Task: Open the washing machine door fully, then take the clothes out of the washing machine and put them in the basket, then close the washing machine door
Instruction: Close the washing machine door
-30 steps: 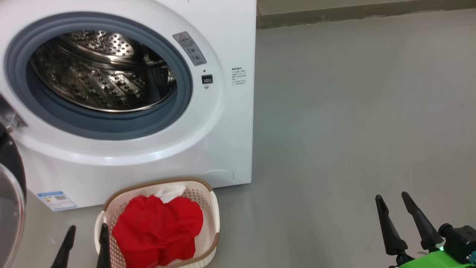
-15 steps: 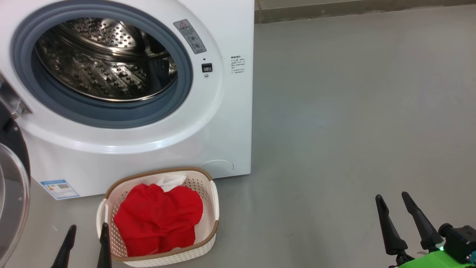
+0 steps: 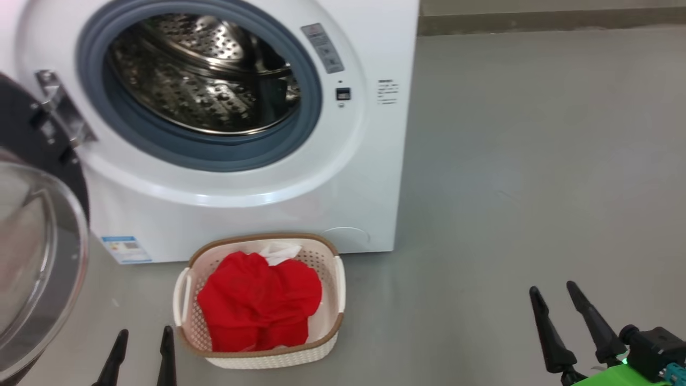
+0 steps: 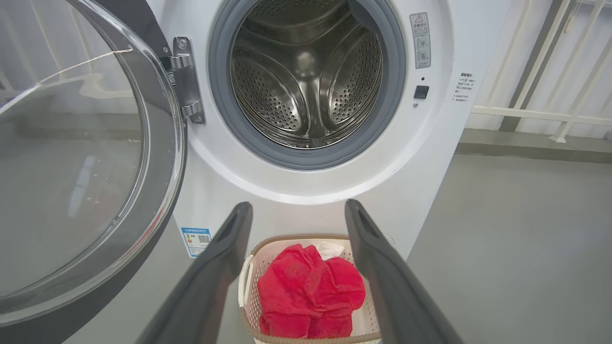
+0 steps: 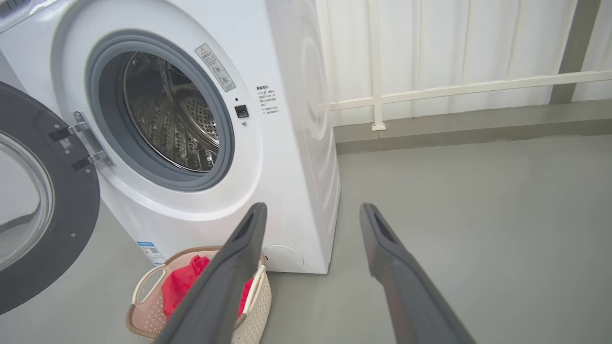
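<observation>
The washing machine (image 3: 375, 177) stands at the upper left, its steel drum (image 3: 209, 80) bare inside. Its door (image 3: 32, 241) hangs swung open at the far left, glass bowl facing me. On the floor before the machine sits the basket (image 3: 268, 236), holding the red clothes (image 3: 257, 305) and a white piece (image 3: 280, 252). My left gripper (image 3: 144, 335) is open just left of the basket, nothing between its fingers. My right gripper (image 3: 552, 289) is open over bare floor far to the right. The left wrist view looks past the left gripper (image 4: 297, 205) at the clothes (image 4: 306, 291) and door (image 4: 160, 143).
Grey floor (image 3: 509, 187) stretches to the right of the machine. A low kerb (image 3: 536, 21) runs along the back, with a white railing (image 5: 454, 86) above it. The open door (image 5: 71, 210) juts out on the left of the basket (image 5: 138, 329).
The head camera has turned left, so the machine and basket sit further right in the picture and more of the door shows. Both grippers stay open; basket and clothes have not moved.
</observation>
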You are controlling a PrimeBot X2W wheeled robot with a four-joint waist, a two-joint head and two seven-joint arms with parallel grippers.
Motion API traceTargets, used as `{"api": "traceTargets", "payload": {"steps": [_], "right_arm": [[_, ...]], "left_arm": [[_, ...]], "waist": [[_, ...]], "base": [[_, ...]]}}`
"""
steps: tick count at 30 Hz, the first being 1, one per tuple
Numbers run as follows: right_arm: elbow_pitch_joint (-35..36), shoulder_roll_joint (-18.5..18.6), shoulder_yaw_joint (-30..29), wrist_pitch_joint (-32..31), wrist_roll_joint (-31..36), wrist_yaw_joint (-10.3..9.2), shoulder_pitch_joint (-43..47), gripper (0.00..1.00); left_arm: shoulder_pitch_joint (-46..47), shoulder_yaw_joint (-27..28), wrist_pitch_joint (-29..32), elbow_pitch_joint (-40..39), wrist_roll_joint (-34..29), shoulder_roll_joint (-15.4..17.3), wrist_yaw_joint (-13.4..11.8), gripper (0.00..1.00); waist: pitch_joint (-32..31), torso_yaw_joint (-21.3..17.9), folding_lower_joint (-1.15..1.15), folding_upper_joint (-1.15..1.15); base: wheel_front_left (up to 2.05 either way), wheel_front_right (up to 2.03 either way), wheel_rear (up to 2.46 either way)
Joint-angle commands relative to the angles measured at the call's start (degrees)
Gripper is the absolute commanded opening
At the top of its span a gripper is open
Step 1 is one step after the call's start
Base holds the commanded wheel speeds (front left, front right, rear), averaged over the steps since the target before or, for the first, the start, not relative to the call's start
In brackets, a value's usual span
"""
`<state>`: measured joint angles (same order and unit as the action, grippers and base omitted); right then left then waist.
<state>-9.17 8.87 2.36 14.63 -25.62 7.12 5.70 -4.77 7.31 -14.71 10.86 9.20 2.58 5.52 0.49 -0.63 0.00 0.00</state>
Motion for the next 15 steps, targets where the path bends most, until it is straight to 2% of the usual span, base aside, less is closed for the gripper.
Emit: {"api": "traceTargets", "payload": {"steps": [1,6,15], "right_arm": [[1.1,1.3,1.8,0.4,-0.2,0.36,-1.4,1.0],[0.8,1.8,2.9,0.4,-0.2,0.36,-2.2,1.0],[0.3,1.7,4.5,0.4,-0.4,0.36,-1.8,1.0]], "left_arm": [[0.6,1.4,-0.3,-1.1,1.0,0.3,-0.7,1.0],[0.5,0.6,-0.3,-0.2,2.5,0.3,-2.5,1.0],[0.1,-1.3,-0.3,0.3,3.5,0.3,-3.4,1.0]], "waist": [[-0.3,3.6,0.0,0.0],[-0.7,8.6,0.0,0.0],[-1.5,18.0,0.0,0.0]], "base": [[0.0,0.0,0.0],[0.0,0.0,0.0],[0.0,0.0,0.0]]}}
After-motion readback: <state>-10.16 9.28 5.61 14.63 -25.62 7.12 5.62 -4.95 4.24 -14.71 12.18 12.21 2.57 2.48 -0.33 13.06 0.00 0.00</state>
